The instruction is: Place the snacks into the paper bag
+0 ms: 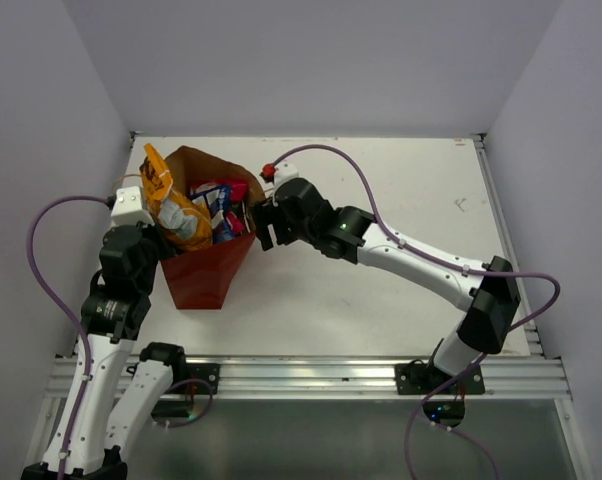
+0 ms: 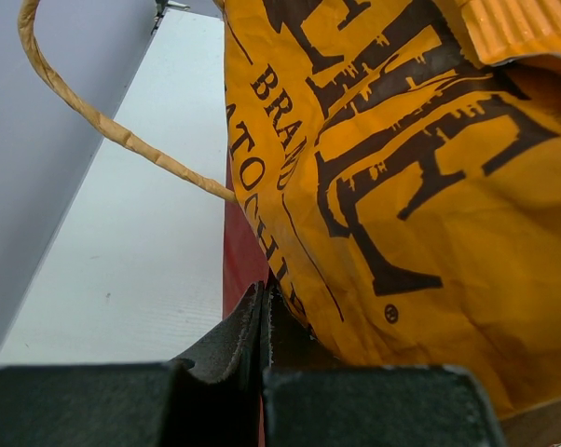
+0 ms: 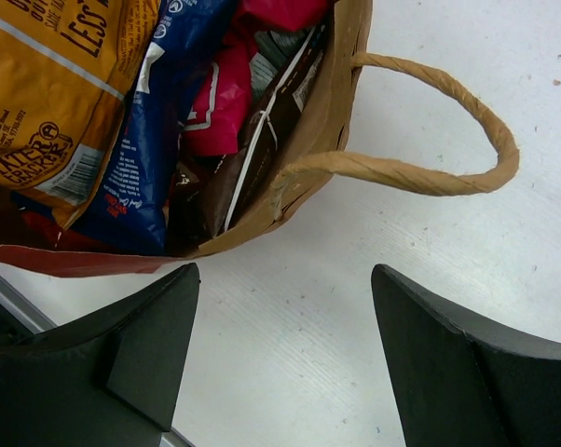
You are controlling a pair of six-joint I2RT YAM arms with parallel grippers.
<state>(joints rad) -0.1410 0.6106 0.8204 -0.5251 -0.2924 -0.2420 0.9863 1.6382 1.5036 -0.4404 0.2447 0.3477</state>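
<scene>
The paper bag [image 1: 209, 272] stands open at the table's left. The orange-yellow packet [image 1: 171, 205] sticks out of its top at the left side. The blue-and-white [image 1: 221, 208] and pink-magenta [image 1: 239, 190] packets lie inside. In the right wrist view I see the orange-yellow [image 3: 57, 93], blue-and-white [image 3: 159, 121], pink-magenta [image 3: 220, 102] and dark brown [image 3: 262, 140] packets in the bag. The red-orange packet is not clearly seen. My left gripper [image 2: 264, 293] is shut on the bag's left wall [image 2: 239, 265], next to the orange-yellow packet [image 2: 402, 186]. My right gripper [image 3: 285, 270] is open and empty over the table, beside the bag's right rim.
The bag's string handles hang out on both sides [image 2: 103, 121] [image 3: 448, 168]. White walls enclose the table [image 1: 401, 200] on the left, back and right. A metal rail [image 1: 311, 375] runs along the near edge.
</scene>
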